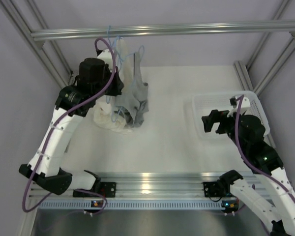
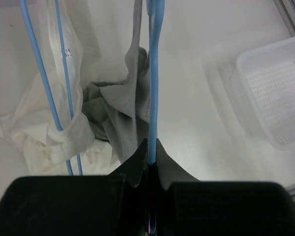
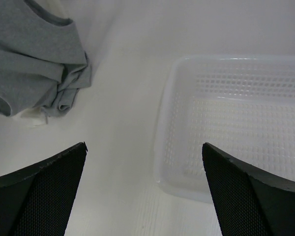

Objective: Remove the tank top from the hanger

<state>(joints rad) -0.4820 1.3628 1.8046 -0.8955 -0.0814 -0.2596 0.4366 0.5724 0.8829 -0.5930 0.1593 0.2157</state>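
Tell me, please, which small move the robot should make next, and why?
Probably bring the open right gripper, now near the white basket, toward the tank top. The left gripper is shut on the hanger, and the grey fabric hangs from it, its lower part heaped on the table, so a second grip seems needed.

The tank top (image 1: 135, 100) is plain grey, the hanger (image 2: 153, 73) light blue, the other garment (image 2: 34, 132) creamy white. The basket (image 3: 169, 137) is white with a dotted mesh; the table (image 1: 177, 128) white.
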